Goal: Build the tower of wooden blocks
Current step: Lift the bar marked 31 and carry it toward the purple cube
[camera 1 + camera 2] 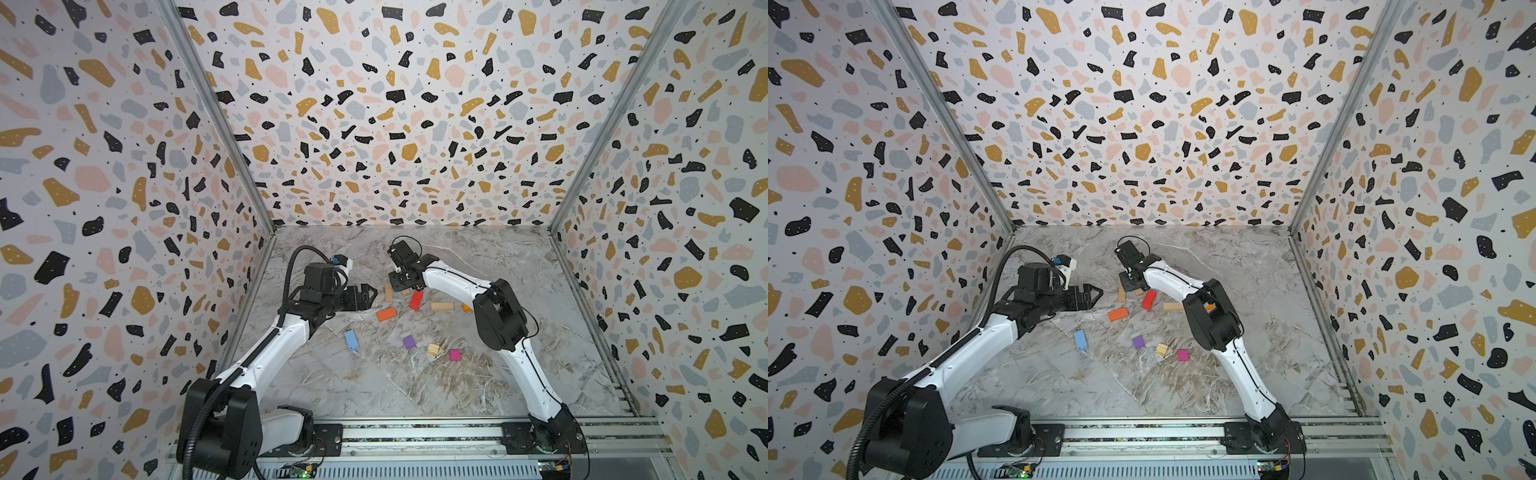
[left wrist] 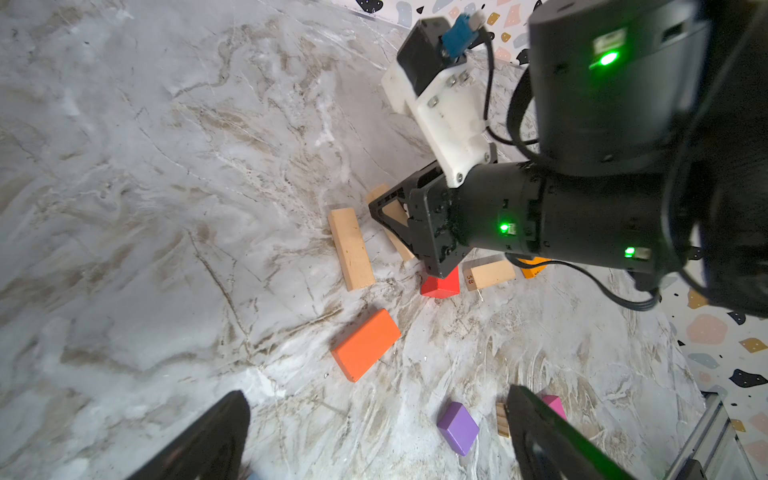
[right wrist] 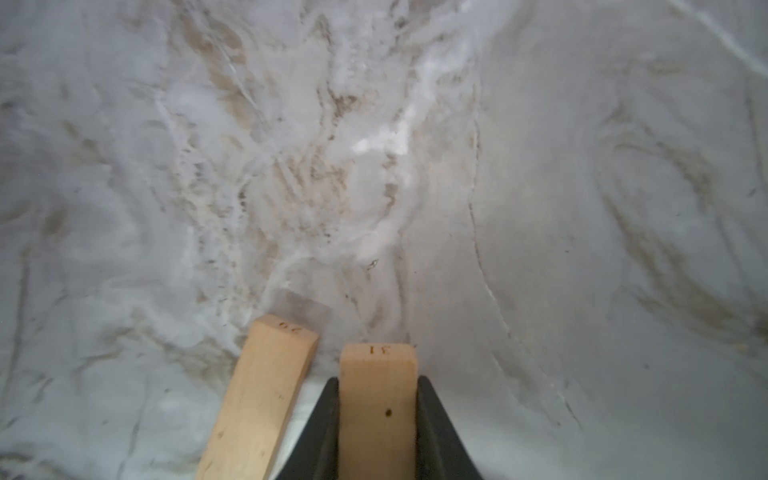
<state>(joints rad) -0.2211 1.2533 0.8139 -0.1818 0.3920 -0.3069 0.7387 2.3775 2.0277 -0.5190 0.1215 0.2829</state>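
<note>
I'm seeing the right gripper (image 3: 377, 379) pinching a tan block (image 3: 377, 428) by its long sides, low at the table (image 3: 540, 208), just beside a second tan block (image 3: 257, 399); the left gripper (image 2: 376, 392) is hanging spread wide, holding nothing, near the orange block (image 2: 365, 345); the red block (image 1: 416, 300), blue block (image 1: 351, 340), purple cube (image 1: 409, 342) and magenta cube (image 1: 455, 355) are lying loose, apart, unstacked.

Place: a robot lab cell I drive remotely.
Walls (image 1: 395, 104): terrazzo-print panels.
Top (image 1: 374, 382): marble.
Arms (image 1: 266, 357): two, on a rail (image 1: 415, 434).
</note>
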